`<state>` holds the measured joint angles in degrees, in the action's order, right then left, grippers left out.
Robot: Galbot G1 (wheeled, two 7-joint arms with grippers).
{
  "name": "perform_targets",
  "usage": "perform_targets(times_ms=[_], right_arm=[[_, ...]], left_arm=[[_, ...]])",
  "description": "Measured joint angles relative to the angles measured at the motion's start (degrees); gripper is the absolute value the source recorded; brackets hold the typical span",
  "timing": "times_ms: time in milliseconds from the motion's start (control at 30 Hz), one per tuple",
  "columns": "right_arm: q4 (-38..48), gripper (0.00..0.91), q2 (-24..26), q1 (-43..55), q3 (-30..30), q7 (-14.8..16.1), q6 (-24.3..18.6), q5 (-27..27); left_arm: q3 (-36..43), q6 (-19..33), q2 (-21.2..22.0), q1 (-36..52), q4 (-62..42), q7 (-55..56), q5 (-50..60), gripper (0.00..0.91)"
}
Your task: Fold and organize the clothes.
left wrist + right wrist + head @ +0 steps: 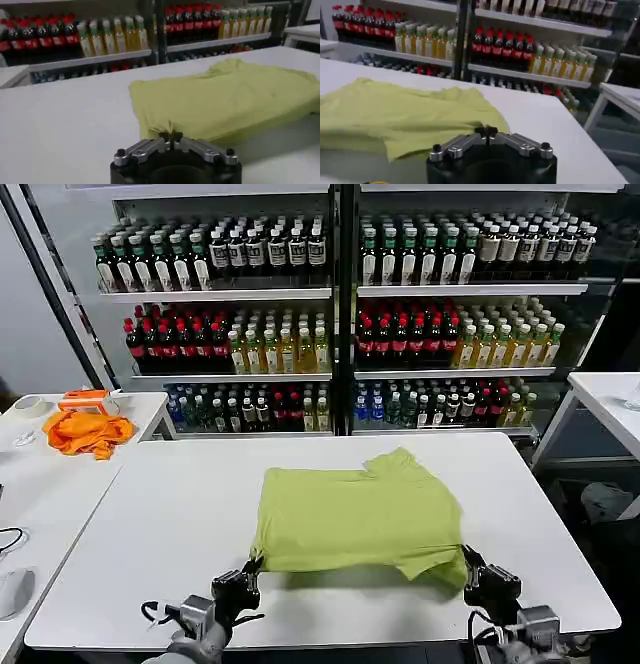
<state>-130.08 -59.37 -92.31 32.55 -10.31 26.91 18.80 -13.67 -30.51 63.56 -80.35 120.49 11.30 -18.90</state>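
The clothes are one lime-green T-shirt (pixel 358 516) lying folded over on the white table (pixel 170 524), with a sleeve sticking out at its far right. My left gripper (pixel 252 568) is at the shirt's near left corner, shut on a pinch of the green fabric (pixel 171 136). At the near right corner, my right gripper (pixel 467 565) is shut on the shirt's edge (pixel 489 131). In the left wrist view the shirt (pixel 235 100) bunches up at the closed fingertips. No print shows on the upper side of the shirt (pixel 395 117).
A bright orange cloth (pixel 88 431) and a tape roll (pixel 30 406) lie on the side table at the left. Shelves of bottles (pixel 340 324) stand behind the table. Another white table (pixel 610 399) is at the right. Bare tabletop surrounds the shirt.
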Motion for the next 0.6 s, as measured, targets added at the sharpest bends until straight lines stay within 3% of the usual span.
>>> perform_targets(times_ms=[500, 567, 600], right_arm=[[7.86, 0.000, 1.76, 8.04, -4.87, 0.36, -1.33, -4.31], [8.55, 0.000, 1.70, 8.55, -5.40, 0.39, -1.60, -4.97], [8.92, 0.000, 1.64, 8.81, -5.66, 0.39, -1.73, -5.28]], left_arm=[[4.18, 1.87, 1.33, 9.45, -8.68, 1.17, 1.45, 0.050], [4.59, 2.24, 1.48, 10.22, -9.58, 1.31, 1.94, 0.091], [4.80, 2.40, 1.57, 10.59, -10.03, 1.39, 2.22, 0.202]])
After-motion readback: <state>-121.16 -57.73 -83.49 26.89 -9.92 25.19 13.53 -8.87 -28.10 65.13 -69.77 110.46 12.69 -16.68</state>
